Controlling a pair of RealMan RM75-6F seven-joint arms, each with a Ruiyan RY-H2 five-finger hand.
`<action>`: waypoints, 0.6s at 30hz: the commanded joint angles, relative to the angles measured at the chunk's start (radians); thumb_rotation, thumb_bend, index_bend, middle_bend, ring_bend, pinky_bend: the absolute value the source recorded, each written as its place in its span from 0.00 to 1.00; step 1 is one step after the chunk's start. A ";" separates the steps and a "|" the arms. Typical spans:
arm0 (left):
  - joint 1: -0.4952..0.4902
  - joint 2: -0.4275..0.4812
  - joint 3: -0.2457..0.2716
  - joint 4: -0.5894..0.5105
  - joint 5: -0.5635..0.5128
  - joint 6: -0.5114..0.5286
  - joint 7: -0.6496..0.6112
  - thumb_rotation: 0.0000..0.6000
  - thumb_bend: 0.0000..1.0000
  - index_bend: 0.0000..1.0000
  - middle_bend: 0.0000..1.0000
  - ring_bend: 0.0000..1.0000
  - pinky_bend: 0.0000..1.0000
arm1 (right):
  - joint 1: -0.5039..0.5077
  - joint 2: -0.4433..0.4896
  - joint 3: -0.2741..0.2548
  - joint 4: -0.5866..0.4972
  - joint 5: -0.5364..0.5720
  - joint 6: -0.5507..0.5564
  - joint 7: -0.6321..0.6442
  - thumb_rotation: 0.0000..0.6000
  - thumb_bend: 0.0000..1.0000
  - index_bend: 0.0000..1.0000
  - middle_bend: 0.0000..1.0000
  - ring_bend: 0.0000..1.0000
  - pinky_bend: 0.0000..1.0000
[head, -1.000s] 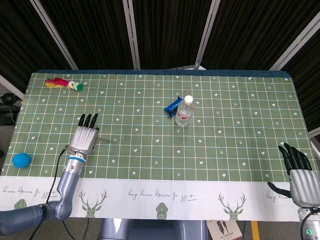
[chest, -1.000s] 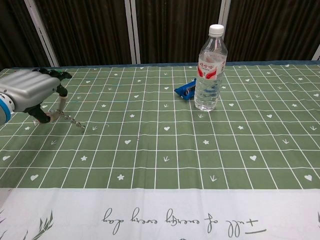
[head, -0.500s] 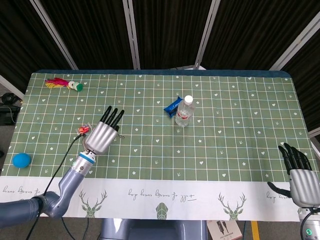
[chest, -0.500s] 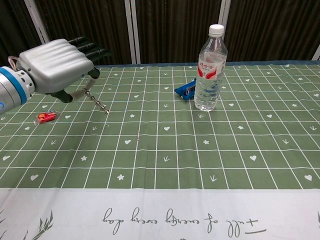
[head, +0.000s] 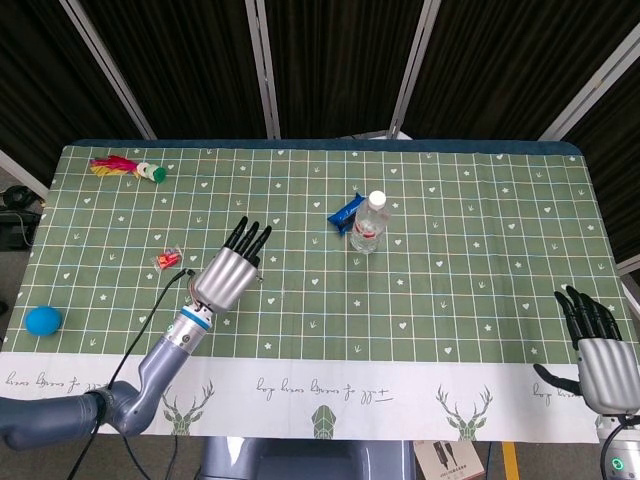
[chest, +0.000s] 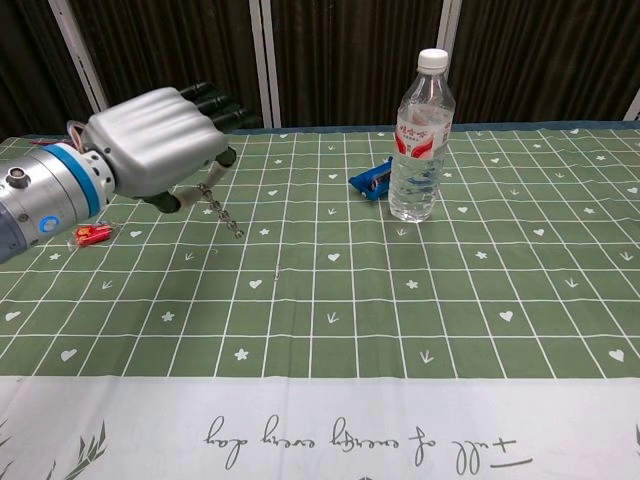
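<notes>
My left hand (head: 230, 276) hovers above the green checked tablecloth (head: 450, 290), left of centre, with its fingers stretched toward the far side. In the chest view the left hand (chest: 160, 145) pinches a thin metal chain (chest: 222, 207) that dangles under it, its lower end clear of the cloth. A small red packet (head: 167, 260) lies on the cloth just left of that hand, also seen as the red packet (chest: 92, 234) in the chest view. My right hand (head: 598, 352) hovers at the near right corner, fingers apart and holding nothing.
A clear water bottle (head: 369, 225) (chest: 420, 130) stands upright at mid-table, with a blue wrapper (head: 346, 212) (chest: 372, 178) lying beside it. A blue ball (head: 43, 320) sits at the near left edge. A colourful toy (head: 125, 168) lies at the far left corner.
My left hand has lifted off the cloth and moved right with the chain, uncovering the red packet. The right hand has stayed still.
</notes>
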 joint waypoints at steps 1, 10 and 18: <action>-0.006 -0.015 -0.001 0.007 -0.008 -0.007 0.010 1.00 0.40 0.57 0.00 0.00 0.00 | 0.000 0.000 0.000 0.000 0.000 0.000 0.002 1.00 0.00 0.05 0.00 0.00 0.09; -0.016 -0.069 0.005 0.040 -0.021 -0.021 0.025 1.00 0.40 0.57 0.00 0.00 0.00 | -0.001 0.001 0.000 0.001 0.002 0.000 0.004 1.00 0.00 0.05 0.00 0.00 0.09; -0.022 -0.102 0.002 0.059 -0.028 -0.022 0.027 1.00 0.40 0.57 0.00 0.00 0.00 | 0.000 0.002 0.000 0.002 -0.001 0.001 0.006 1.00 0.00 0.05 0.00 0.00 0.09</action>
